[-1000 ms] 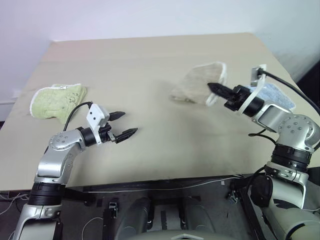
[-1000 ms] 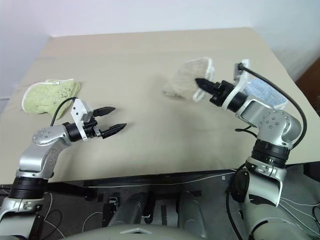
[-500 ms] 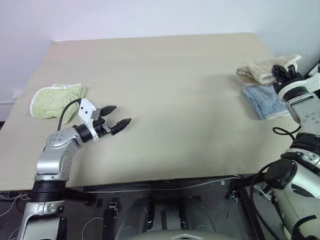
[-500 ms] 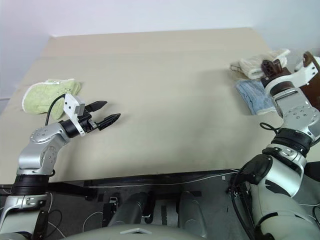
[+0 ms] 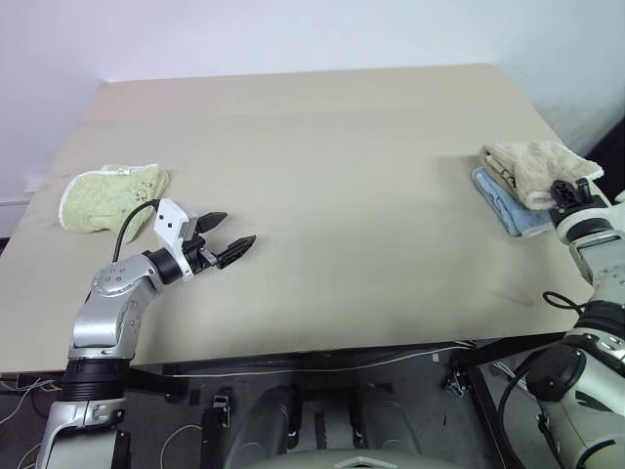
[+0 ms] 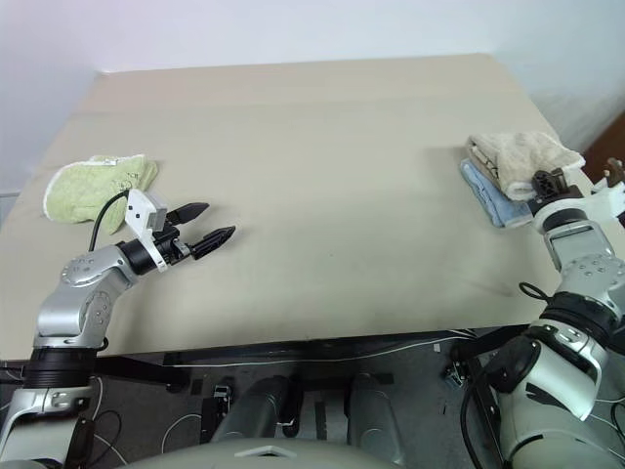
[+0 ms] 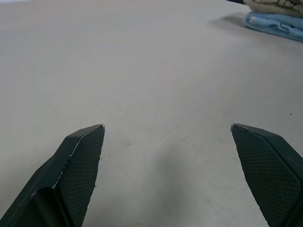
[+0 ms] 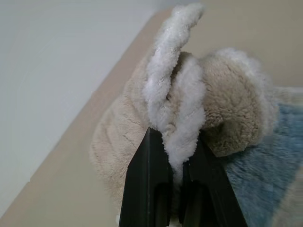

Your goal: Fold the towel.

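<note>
While the right gripper pinches the white edging of the beige towel, that towel lies bunched on a blue towel at the table's right edge. Left gripper hovers wide apart, near a green towel.

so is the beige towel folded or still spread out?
Folded: the beige towel sits as a compact bundle on the light-blue towel, its white edging pinched in the right gripper.

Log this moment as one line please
right gripper: shut on towel | towel: atop blue towel | left gripper: open, empty
</note>
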Available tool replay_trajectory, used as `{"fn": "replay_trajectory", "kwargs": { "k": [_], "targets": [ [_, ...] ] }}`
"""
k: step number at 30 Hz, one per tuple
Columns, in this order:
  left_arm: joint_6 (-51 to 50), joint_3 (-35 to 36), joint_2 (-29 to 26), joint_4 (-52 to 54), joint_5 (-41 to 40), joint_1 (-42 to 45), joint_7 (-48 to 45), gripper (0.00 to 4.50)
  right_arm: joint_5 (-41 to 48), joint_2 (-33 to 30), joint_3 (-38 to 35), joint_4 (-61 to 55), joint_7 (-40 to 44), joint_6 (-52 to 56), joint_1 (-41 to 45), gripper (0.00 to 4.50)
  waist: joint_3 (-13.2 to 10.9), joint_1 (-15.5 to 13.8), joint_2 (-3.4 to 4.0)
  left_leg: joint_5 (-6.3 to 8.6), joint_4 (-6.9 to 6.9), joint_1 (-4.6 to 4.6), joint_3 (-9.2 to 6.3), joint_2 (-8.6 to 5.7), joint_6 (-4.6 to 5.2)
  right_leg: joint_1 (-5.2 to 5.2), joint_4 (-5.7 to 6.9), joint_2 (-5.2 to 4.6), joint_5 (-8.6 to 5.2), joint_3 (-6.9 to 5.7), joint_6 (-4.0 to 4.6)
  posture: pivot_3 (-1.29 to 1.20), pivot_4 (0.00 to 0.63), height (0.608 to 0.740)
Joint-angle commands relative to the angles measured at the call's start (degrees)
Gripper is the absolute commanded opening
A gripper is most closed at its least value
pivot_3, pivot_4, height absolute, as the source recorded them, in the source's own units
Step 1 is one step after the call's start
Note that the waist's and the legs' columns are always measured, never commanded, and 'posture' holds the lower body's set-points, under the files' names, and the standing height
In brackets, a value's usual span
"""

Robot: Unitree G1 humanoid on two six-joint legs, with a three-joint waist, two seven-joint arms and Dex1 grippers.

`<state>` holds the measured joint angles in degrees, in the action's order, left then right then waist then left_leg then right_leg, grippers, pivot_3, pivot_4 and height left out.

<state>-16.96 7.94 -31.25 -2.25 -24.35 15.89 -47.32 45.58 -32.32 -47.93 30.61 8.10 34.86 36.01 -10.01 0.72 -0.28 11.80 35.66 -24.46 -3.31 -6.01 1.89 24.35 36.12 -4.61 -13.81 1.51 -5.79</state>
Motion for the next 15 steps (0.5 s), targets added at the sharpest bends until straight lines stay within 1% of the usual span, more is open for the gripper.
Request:
{"fn": "replay_trajectory", "kwargs": {
  "k": [1, 8, 15],
  "targets": [
    [1.0, 0.6, -0.4, 1.1, 0.1, 0.3, -0.2, 4.50, 2.4, 0.4, -1.6, -4.2, -1.9, 0.6, -1.0, 0.01, 0.0, 0.0, 0.00, 0.00, 0.00, 0.00, 0.00, 0.00, 0.00, 0.00, 0.00, 0.00, 0.00, 0.00, 0.00, 0.00, 0.150, 0.740],
    [1.1, 0.1, -0.2, 0.6, 0.3, 0.9, -0.6, 4.50, 6.1, 3.7, -1.8, -12.2, -4.7, 2.7, -5.2, 0.01, 0.0, 0.0, 0.01, 0.00, 0.00, 0.01, 0.00, 0.01, 0.00, 0.00, 0.01, 0.01, 0.00, 0.00, 0.00, 0.00, 0.150, 0.740],
    [1.5, -0.3, 0.0, -0.6, 0.8, 1.6, -0.6, 4.50, 6.6, 4.7, -1.2, -13.0, -7.1, 2.3, -6.1, 0.01, 0.0, 0.0, 0.01, 0.00, 0.02, 0.02, 0.00, 0.01, 0.00, -0.02, 0.01, 0.01, 0.00, -0.01, 0.00, 0.00, 0.150, 0.740]
  ]
}}
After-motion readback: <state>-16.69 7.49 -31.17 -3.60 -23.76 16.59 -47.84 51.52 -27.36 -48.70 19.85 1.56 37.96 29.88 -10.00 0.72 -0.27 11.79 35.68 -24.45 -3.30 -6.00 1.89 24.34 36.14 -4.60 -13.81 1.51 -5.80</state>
